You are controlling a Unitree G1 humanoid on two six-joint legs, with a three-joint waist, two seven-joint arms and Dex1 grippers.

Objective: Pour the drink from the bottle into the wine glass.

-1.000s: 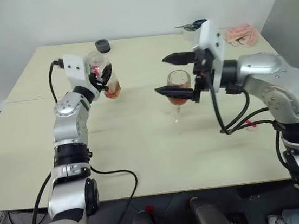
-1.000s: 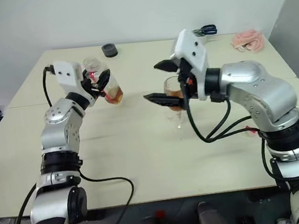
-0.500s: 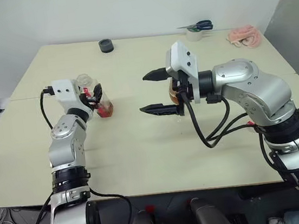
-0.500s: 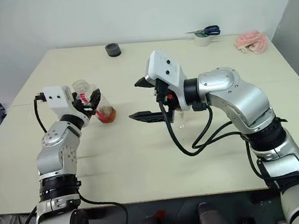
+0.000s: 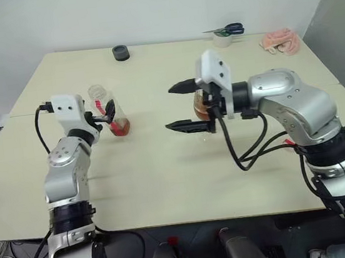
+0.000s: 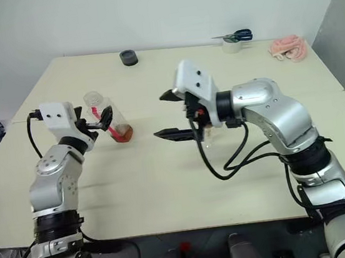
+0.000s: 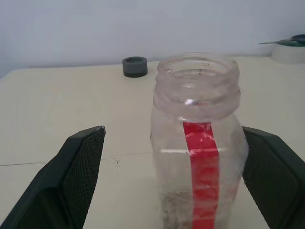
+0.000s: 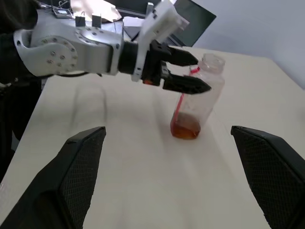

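**Pour apparently done, bottle set down and let go**

Standing upright on the desk (image 5: 167,186): the bottle (image 5: 111,114), uncapped, wide mouth open to the air, red label strip down one face. Only a thin reddish-amber remainder of the drink (image 5: 121,128) pooled at its base. Taken as landmark from here on.

Around the bottle, on either side of it: the two black fingers of the left claw (image 5: 108,111), spread wide, a clear gap only on the left side in the left wrist view, the right finger right up against the bottle. Bottle judged released, not held.

Well to the right of the bottle, across a bare stretch of desk: the wine glass (image 5: 202,106), upright, amber liquid visible in its bowl, partly hidden behind the right wrist. Exact fill level hard to read.

Between bottle and glass, nearer the glass: the right claw (image 5: 180,107), pointing toward the bottle, fingers far apart, one above the other, gripping nothing.

Far beyond the bottle, toward the back edge: a dark round cap-like piece (image 5: 121,52). Further right of that, a white tape roll (image 5: 223,39) with scissors (image 5: 231,30) on top, and a pink cloth (image 5: 280,40).

Judgement on progress: main transfer looks complete, with most of the drink in the glass and a small remainder in the bottle. Left to do, at most: withdrawing both arms clear of bottle and glass without knocking either.
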